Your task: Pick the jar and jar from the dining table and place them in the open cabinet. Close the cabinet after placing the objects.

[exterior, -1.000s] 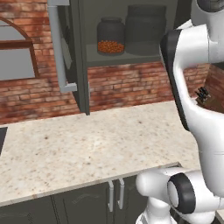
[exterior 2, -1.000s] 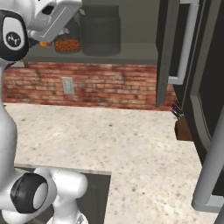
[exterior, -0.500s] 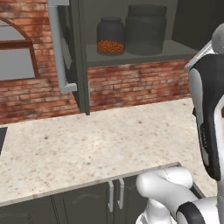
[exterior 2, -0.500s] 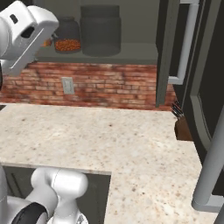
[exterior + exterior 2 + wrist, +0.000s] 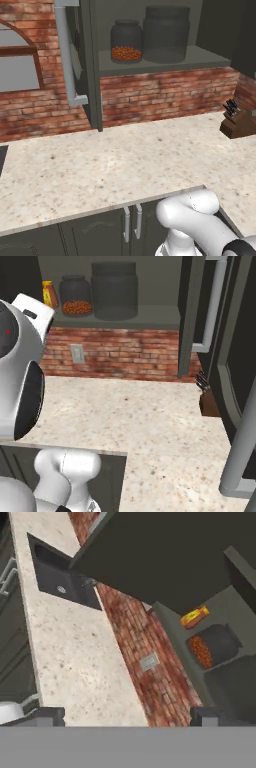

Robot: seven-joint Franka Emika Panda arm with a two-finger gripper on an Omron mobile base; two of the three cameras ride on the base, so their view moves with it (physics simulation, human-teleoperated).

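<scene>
In the hand view the gripper (image 5: 127, 716) shows as two dark finger tips (image 5: 46, 716) set far apart at the bottom edge, spread wide with nothing between them and nothing touching them. Both jars stand on the shelf of the open cabinet (image 5: 150, 62): the small clear jar (image 5: 126, 41) with orange-red granules sits to the left of the larger grey frosted jar (image 5: 166, 34), the two just beside each other. The right base view shows the same pair, small jar (image 5: 76, 296) and grey jar (image 5: 114, 290), with a yellow bottle (image 5: 48, 293) further left on the shelf; the hand view, rolled sideways, catches that bottle (image 5: 195, 617) next to the small jar (image 5: 212, 646). The cabinet's left door (image 5: 84, 65) stands open with its long silver handle (image 5: 65, 55) facing out, and the right door (image 5: 200, 311) is open too. Below runs a red brick wall (image 5: 165, 95) with a wall outlet (image 5: 76, 354). The beige speckled dining table (image 5: 100, 165) is broad, with dark cabinet fronts (image 5: 100, 232) beneath. A wooden knife block (image 5: 239, 122) stands at its far right against the wall. A dark sink (image 5: 62, 582) is set into the counter in the hand view.
</scene>
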